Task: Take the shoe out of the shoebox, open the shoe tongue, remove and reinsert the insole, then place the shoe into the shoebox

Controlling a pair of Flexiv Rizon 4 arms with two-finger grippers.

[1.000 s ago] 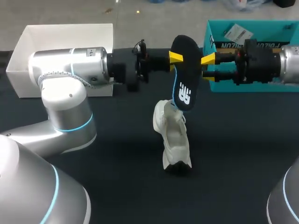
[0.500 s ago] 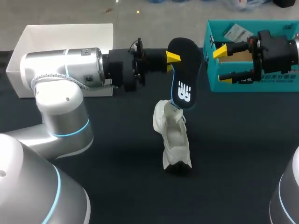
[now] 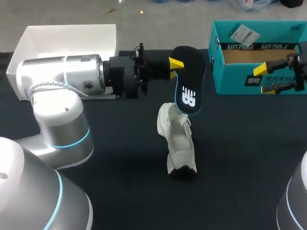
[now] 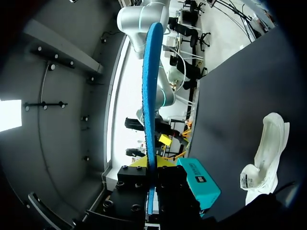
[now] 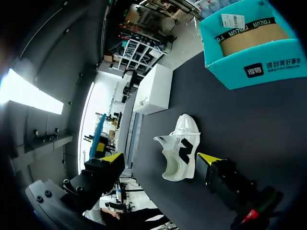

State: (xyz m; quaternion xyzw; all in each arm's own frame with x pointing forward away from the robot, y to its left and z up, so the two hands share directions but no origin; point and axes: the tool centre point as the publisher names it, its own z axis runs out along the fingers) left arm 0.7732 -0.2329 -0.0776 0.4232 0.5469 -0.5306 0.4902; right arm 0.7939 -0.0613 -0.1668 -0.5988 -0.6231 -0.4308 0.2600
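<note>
Above the white shoe point(image 3: 177, 139), my left gripper point(image 4: 152, 165) alone now pinches the dark insole point(image 3: 189, 81); my right gripper point(image 3: 264, 79) has let go and backed off, jaws open, toward the teal shoebox point(image 3: 240, 82). Removal looks done, reinsertion next. Whether the insole's tip touches the shoe is unclear

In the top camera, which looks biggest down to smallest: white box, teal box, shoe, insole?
1. The white box and the teal box: about alike; the left arm hides part of the white one.
2. The shoe and the insole: nearly alike; the insole is held up nearer the camera, so unranked.
</note>
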